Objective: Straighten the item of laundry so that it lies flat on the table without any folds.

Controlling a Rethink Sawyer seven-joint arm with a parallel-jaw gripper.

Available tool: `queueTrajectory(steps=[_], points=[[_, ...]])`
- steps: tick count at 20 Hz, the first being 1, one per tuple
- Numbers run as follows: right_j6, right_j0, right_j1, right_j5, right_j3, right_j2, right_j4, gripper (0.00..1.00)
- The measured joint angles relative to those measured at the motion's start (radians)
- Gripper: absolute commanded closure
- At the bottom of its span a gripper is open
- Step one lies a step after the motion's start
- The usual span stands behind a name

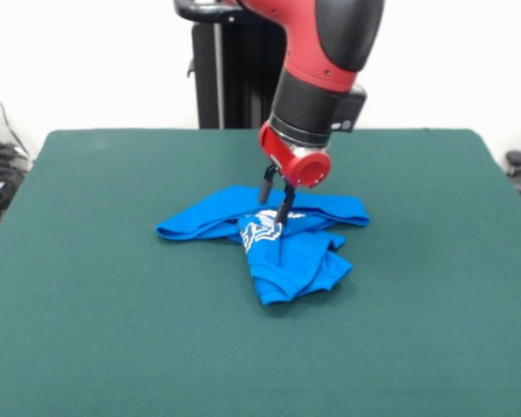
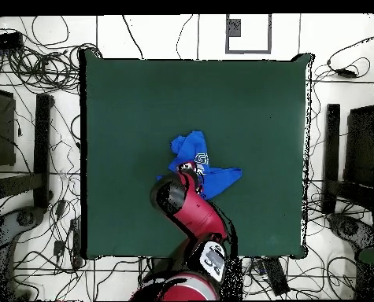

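Two dark fingers (image 1: 286, 201) of the claw (image 1: 276, 204) stand slightly parted, tips on the crumpled blue garment (image 1: 278, 243) directly below, mid-bench (image 1: 95, 304); overhead, the arm (image 2: 191, 214) hides them.

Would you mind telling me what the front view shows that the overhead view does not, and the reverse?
Only the front view shows the gripper: two dark fingers slightly apart, tips down at the white lettering on the crumpled blue garment, and the garment's folded layers from the side.

Only the overhead view shows the whole table outline, the cables on the floor around it, and the arm covering part of the garment and hiding the gripper.

Both show the garment bunched, not flat, near the table's middle, with the arm above it.
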Motion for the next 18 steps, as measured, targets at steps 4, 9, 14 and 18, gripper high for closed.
queueTrajectory(steps=[4,9,14,18], points=[[0.000,0.000,-0.008,0.000,0.007,0.000,-0.028,0.00],[0.000,-0.009,-0.026,0.000,0.021,0.001,-0.066,0.00],[0.000,-0.060,-0.041,-0.009,0.051,0.009,-0.135,0.00],[0.000,-0.099,-0.041,-0.050,0.067,0.019,-0.178,0.00]])
